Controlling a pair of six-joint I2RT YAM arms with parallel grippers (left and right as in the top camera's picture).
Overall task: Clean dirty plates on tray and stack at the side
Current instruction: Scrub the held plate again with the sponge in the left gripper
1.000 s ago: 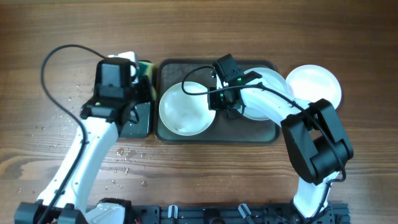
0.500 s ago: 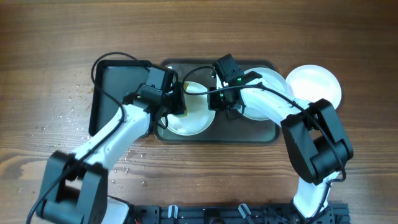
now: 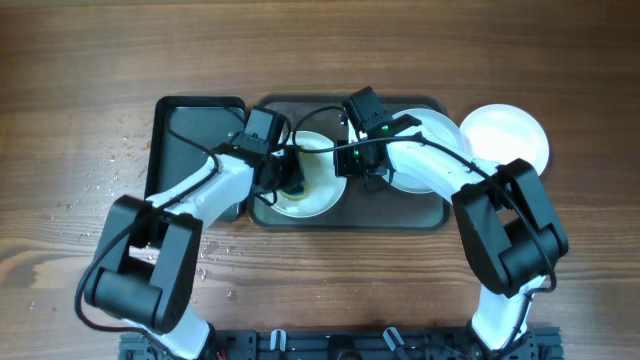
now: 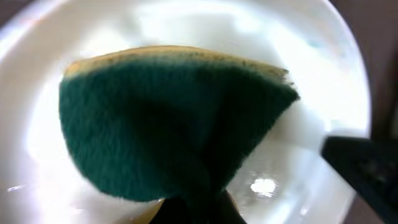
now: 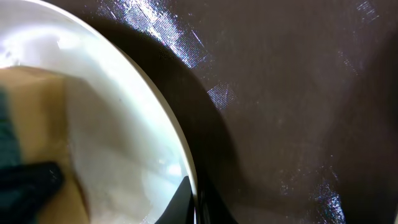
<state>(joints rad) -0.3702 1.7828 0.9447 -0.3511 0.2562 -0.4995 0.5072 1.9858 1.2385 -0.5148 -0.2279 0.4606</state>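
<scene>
A white plate (image 3: 318, 175) lies on the left half of the grey-green tray (image 3: 350, 218). My left gripper (image 3: 289, 181) is shut on a green and yellow sponge (image 4: 168, 130) pressed onto that plate (image 4: 323, 68). My right gripper (image 3: 352, 172) is shut on the plate's right rim (image 5: 180, 143), one finger inside and one outside. A second white plate (image 3: 432, 150) lies on the tray's right half, partly under my right arm. A third white plate (image 3: 508, 136) sits on the table to the right of the tray.
A narrower black tray (image 3: 185, 135) lies to the left of the grey-green tray. Water drops (image 3: 205, 255) speckle the wooden table at the left.
My left arm swung right from the black tray with the sponge and set it on the left plate. My right gripper has held the plate's rim throughout.
</scene>
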